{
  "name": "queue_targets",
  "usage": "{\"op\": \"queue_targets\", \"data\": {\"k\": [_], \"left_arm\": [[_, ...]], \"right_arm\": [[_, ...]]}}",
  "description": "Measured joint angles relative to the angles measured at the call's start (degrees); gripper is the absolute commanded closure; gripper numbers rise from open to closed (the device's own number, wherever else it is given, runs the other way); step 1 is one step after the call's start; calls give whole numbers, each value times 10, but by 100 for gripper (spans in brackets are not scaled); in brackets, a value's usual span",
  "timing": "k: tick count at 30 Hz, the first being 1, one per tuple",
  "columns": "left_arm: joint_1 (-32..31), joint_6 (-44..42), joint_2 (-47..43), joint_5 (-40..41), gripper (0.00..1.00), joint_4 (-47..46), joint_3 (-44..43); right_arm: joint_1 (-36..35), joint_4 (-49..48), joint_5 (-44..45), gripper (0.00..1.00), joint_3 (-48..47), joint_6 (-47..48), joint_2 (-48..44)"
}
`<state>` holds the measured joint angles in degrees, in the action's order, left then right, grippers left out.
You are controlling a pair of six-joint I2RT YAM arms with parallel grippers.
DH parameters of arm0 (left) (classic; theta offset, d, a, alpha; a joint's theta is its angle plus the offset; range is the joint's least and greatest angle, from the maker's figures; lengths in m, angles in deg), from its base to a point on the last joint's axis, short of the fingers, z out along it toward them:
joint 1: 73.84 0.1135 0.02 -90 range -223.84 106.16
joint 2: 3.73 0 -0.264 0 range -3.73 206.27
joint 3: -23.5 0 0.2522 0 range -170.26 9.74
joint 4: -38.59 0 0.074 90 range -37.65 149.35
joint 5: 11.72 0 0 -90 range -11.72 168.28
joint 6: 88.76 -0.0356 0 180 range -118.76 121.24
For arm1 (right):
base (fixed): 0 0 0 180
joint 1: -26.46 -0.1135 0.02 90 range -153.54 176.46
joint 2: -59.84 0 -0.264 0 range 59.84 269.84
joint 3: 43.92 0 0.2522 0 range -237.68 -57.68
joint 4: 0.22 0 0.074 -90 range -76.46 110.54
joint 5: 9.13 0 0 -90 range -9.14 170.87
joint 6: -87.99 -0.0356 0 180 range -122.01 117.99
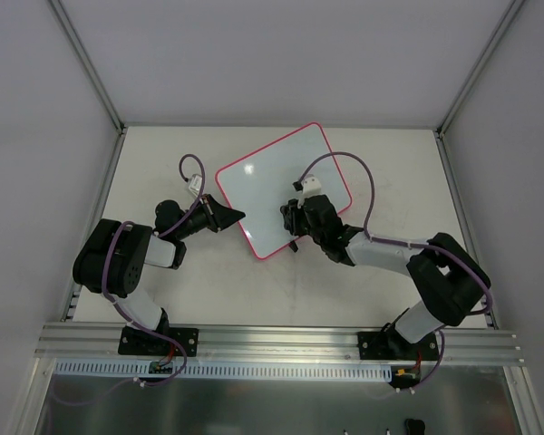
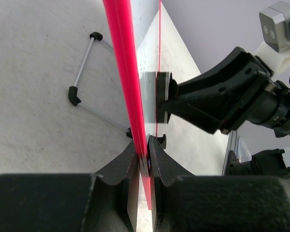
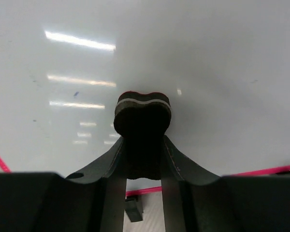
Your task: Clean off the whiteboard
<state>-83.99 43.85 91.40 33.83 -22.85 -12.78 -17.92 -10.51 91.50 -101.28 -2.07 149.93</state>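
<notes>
On the pale, faintly grainy counter (image 1: 154, 163), toward the left, we see the left pincer (image 1: 230, 216) narrowed onto the near-left edge of the whiteboard (image 1: 276, 177). Its black, contoured fingers (image 2: 118, 169) pinch the thin pink-red rim (image 2: 124, 67) between them. Just left of that rim, the left wrist view shows a slim metal wire bracket (image 2: 84, 63) with black rubbery end caps against the counter.

The whiteboard is a glossy white rectangle with rounded corners, set askew near the middle of the counter. We cannot tell whether it lies fully flat or is tipped up a little. Streaks of reflected light cross its smooth face, and a few faint bluish specks (image 3: 76, 93) sit on it.

Further right, the right pincer (image 1: 293, 220) is closed around a small black bone-shaped eraser (image 3: 142, 111) with a pale band near its tip. That tip touches the near-right part of the board's surface. Beyond the near rim, under this pincer, a small black foot (image 3: 132, 209) shows.
</notes>
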Motion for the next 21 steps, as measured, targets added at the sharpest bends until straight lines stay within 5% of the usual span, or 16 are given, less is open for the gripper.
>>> {"op": "queue_targets", "data": {"k": [13, 21], "left_arm": [[0, 0, 0, 0, 100, 0, 0], [0, 0, 0, -1, 100, -1, 0]], "right_arm": [[59, -13, 28, 100, 33, -30, -13], [-9, 54, 62, 100, -35, 3, 4]]}}
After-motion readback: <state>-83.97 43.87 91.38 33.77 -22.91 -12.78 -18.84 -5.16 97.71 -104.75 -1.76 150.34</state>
